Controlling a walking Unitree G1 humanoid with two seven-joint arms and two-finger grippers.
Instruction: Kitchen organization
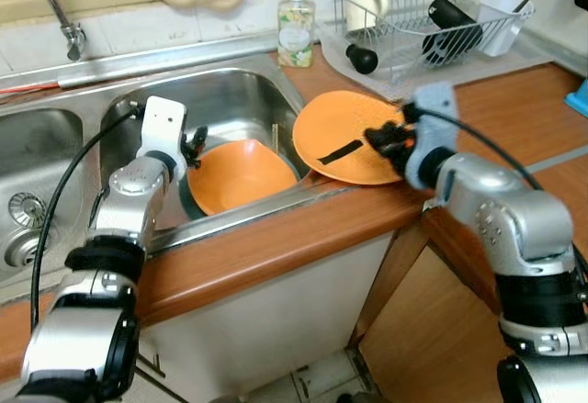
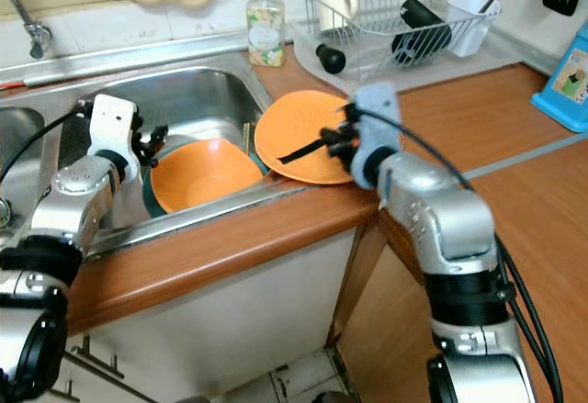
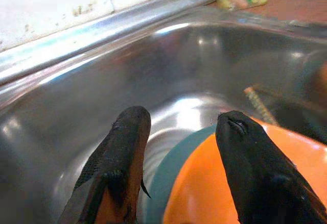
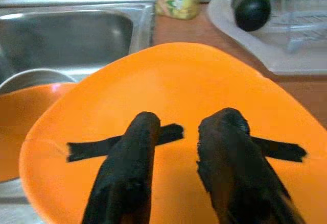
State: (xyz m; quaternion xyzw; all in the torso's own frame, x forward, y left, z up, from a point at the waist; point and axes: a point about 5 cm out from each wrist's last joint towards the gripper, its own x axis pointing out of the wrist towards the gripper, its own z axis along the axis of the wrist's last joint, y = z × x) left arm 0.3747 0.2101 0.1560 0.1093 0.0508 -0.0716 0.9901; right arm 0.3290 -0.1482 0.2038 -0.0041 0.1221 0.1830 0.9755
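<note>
Right gripper (image 1: 384, 139), centre-right of frame, is over the orange plate (image 1: 342, 128), fingers apart with both over the face — plate tilted at the sink (image 1: 241, 91) edge, partly over the counter (image 1: 276, 251). Left gripper (image 3: 181, 147) hangs w/ fingers apart above the orange bowl (image 1: 237, 175) in the basin, centre-left. Step looks like clearing dishes from the sink — next prob. calls for carrying the plate to the dish rack (image 1: 418, 17), upper right.
</note>
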